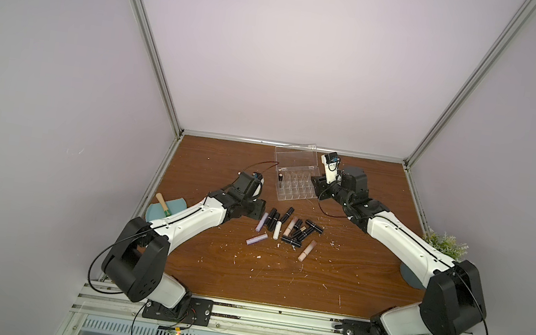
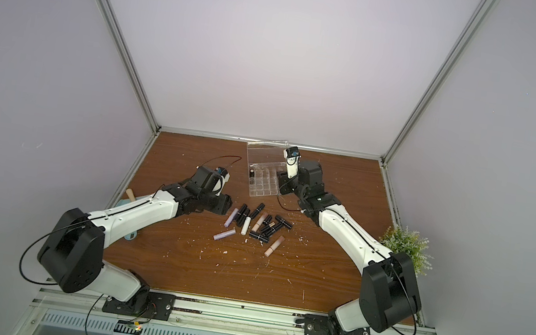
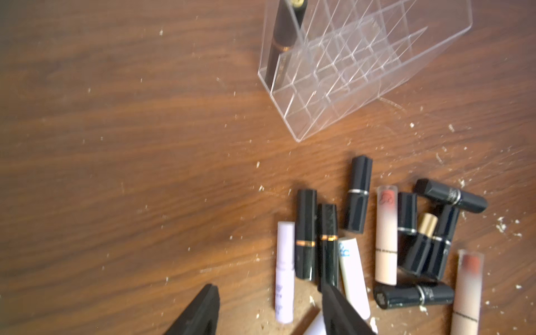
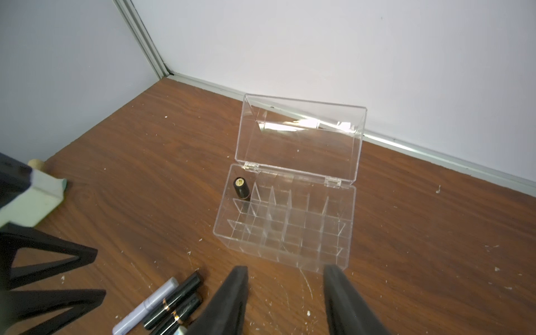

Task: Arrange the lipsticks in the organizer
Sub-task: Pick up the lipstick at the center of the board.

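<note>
Clear organizer (image 1: 295, 198), black lipstick (image 1: 279, 177) stood at its 10 o'clock corner, lipsticks (image 1: 291, 225) strewn at 6 o'clock, left gripper (image 3: 269, 308), right gripper (image 4: 285, 290) fingers spread apart

Probably a lab robot cell: aluminium frame (image 1: 147, 37), blank walls (image 1: 303, 56), bench-bolted arms (image 1: 188, 217).

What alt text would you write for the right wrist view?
A clear organizer with its lid open stands on a wooden table, one black lipstick upright in a corner compartment. The right gripper hangs open before it, holding nothing.
</note>
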`<state>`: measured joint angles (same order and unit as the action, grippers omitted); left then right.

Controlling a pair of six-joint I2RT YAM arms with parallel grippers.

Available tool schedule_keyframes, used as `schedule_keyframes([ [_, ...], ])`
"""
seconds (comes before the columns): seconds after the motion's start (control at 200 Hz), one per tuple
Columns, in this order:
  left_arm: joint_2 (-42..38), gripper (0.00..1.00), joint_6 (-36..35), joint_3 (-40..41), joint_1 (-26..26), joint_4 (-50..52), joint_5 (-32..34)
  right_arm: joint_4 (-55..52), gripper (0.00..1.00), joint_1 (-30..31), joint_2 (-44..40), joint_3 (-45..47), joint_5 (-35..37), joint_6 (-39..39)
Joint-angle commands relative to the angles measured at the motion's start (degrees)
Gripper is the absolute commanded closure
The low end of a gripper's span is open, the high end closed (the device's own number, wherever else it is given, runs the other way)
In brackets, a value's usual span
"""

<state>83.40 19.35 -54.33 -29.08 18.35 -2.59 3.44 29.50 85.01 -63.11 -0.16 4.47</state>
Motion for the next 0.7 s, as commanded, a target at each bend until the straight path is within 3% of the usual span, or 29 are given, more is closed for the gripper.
schedule_keyframes([
  [0.0, -1.17, 0.40, 2.25, 0.45, -1.64, 5.53, 2.12, 0.26, 0.52, -0.23, -2.74, 0.55, -2.11, 1.50],
  [0.695, 9.30, 0.45, 4.99, -2.16, -6.13, 7.79, 5.99, -0.84, 0.52, -1.05, -2.88, -0.08, -3.52, 1.59],
])
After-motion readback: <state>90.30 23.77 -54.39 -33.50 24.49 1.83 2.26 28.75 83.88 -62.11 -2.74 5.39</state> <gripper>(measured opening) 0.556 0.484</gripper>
